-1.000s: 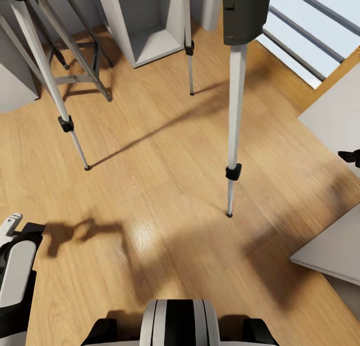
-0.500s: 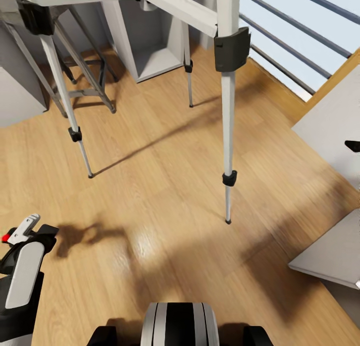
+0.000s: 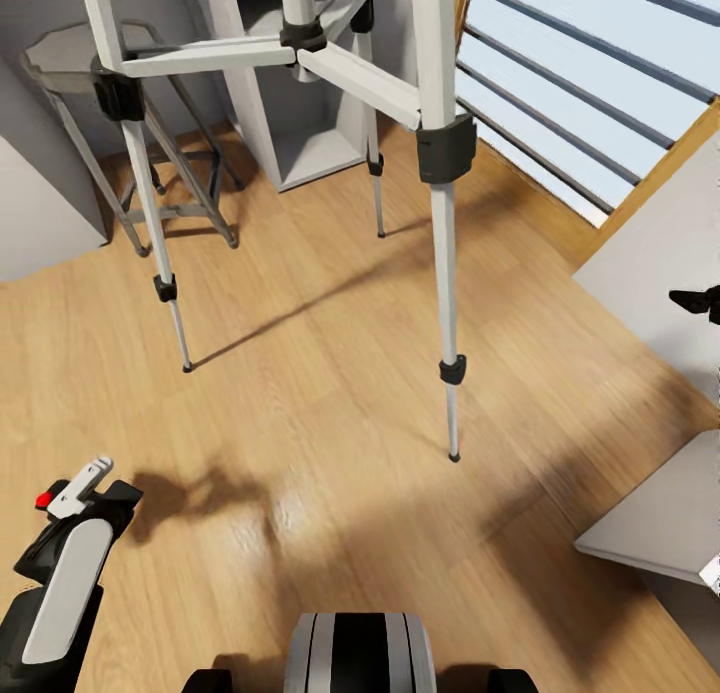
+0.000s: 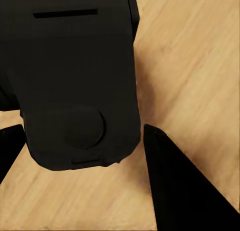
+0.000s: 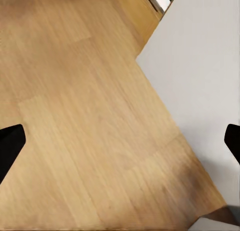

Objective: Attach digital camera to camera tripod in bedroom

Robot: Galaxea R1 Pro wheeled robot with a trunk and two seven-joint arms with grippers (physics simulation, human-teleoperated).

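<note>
Near the window: the camera tripod (image 3: 440,163) is seen standing on the plank floor (image 3: 320,393) of the bedroom, its three silver legs spread and its head cut off by the top of the head view.

Behind it: a small grey stool (image 3: 150,143) and a white shelf unit (image 3: 300,93) are seen against the wall.

Camera: the digital camera (image 4: 75,76) is seen in the left wrist view as a dark block between the two dark fingers (image 4: 185,191), close against the lens.

Left gripper: the left gripper (image 3: 75,488) is seen low at the left of the head view, with a small red button showing at its tip; the jaws are judged to be clamped on the camera.

Right gripper: in the right wrist view the jaws are spread wide, with nothing between them, over floor and a pale grey upright surface, judged to be the wall beside the window.

Camera and tripod: the camera is held well apart from the tripod, low and to the left of the nearest legs.

Step in hand: the carry toward the tripod is judged to be under way; mounting is not yet begun.

Next move: the left arm would have to be raised well above the leg braces, so that the camera's underside can be brought level over the tripod head.

Risk: a leg could be knocked on the way up.
</note>
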